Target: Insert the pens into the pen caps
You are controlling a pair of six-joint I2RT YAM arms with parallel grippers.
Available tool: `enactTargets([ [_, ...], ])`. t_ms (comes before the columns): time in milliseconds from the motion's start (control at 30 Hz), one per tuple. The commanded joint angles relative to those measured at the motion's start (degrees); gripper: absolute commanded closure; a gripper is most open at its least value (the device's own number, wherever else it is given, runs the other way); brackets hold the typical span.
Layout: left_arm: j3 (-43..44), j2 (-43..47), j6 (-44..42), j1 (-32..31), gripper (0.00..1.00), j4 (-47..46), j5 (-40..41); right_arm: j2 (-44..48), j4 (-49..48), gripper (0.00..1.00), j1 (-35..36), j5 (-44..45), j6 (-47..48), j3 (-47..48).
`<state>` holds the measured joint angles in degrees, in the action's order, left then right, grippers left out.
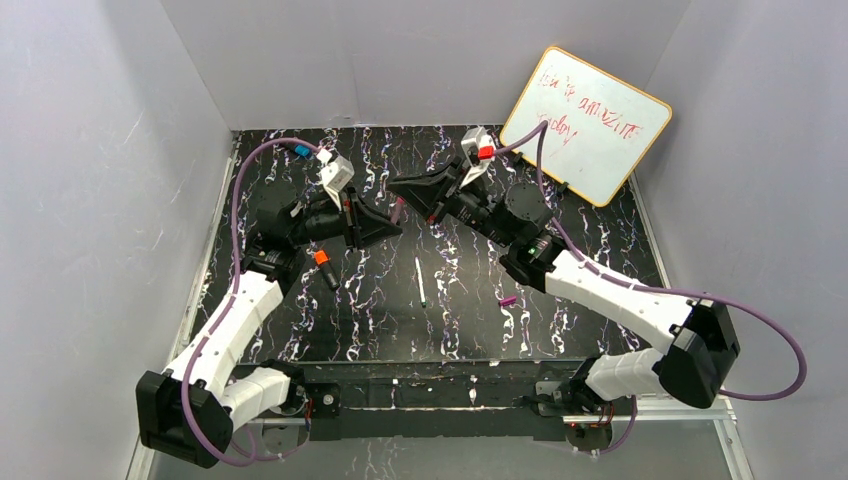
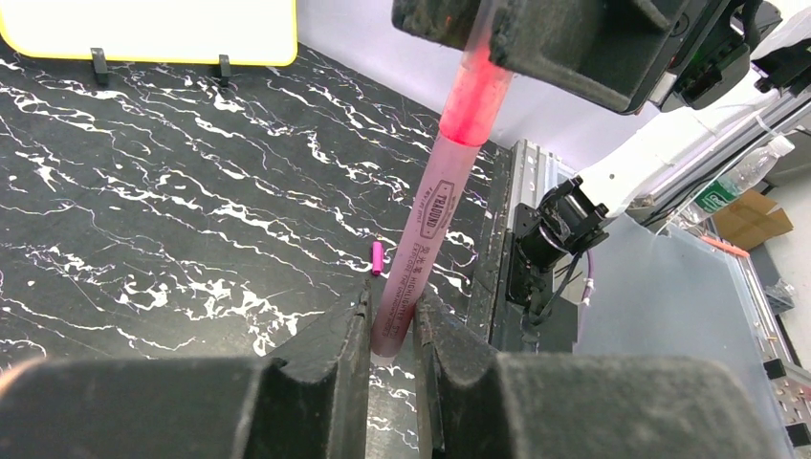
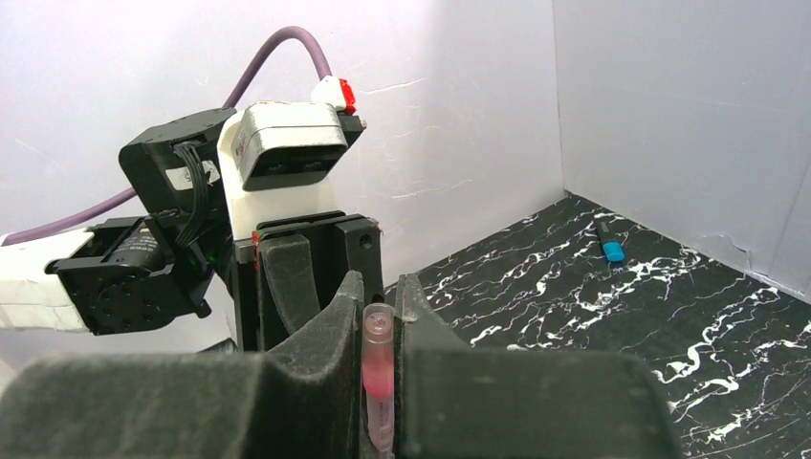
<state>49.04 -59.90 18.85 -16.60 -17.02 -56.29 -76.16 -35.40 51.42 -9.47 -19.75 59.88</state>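
Observation:
The thin pink pen (image 2: 421, 229) is clamped at its tail between the fingers of my left gripper (image 2: 392, 317). Its tip end sits inside the pale pink cap (image 2: 475, 91), and my right gripper (image 3: 380, 296) is shut on that cap (image 3: 379, 359). In the top view the two grippers meet mid-table, left (image 1: 388, 228) and right (image 1: 402, 190), with the pen (image 1: 397, 210) between them. The thin white pen (image 1: 421, 281) and the short black marker with an orange end (image 1: 325, 268) lie on the mat. The magenta cap (image 1: 507, 300) lies alone, also seen in the left wrist view (image 2: 377, 258).
A whiteboard (image 1: 585, 125) leans at the back right. A black marker with a blue end (image 1: 300, 150) lies at the back left by the wall and also shows in the right wrist view (image 3: 609, 251). White walls close in three sides.

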Motion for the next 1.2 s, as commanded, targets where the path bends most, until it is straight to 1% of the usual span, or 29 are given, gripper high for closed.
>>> enactTargets([
  [0, 9.0, 1.3, 4.9, 3.1, 1.0, -22.7, 15.4, -4.7, 24.4, 0.99, 5.4, -16.2, -3.7, -7.9],
  [167, 9.1, 1.3, 5.7, 3.2, 1.0, -25.0, 16.9, -6.5, 22.8, 0.99, 7.2, -17.6, -4.7, -8.6],
  [367, 8.6, 1.8, 6.8, 3.3, 1.0, -27.9, 19.2, -7.9, 18.1, 0.99, 8.7, -19.6, -7.7, -11.4],
  [567, 8.8, 2.6, 6.3, 3.5, 1.0, -28.3, 20.9, -8.9, 18.2, 0.99, 9.5, -21.3, -8.1, -11.6],
  [900, 8.5, 3.1, 6.2, 3.7, 1.0, -28.8, 22.1, -11.4, 18.2, 0.99, 9.5, -27.3, -9.5, -10.8],
  [1033, 7.4, 3.1, 5.5, 3.7, 1.0, -26.9, 20.9, -11.2, 19.5, 0.99, 9.5, -27.4, -8.9, -9.1],
  [1167, 3.1, 5.4, 3.0, 3.7, 1.0, -22.8, 20.8, -9.5, 20.7, 0.99, 9.4, -24.9, -7.8, -7.6],
])
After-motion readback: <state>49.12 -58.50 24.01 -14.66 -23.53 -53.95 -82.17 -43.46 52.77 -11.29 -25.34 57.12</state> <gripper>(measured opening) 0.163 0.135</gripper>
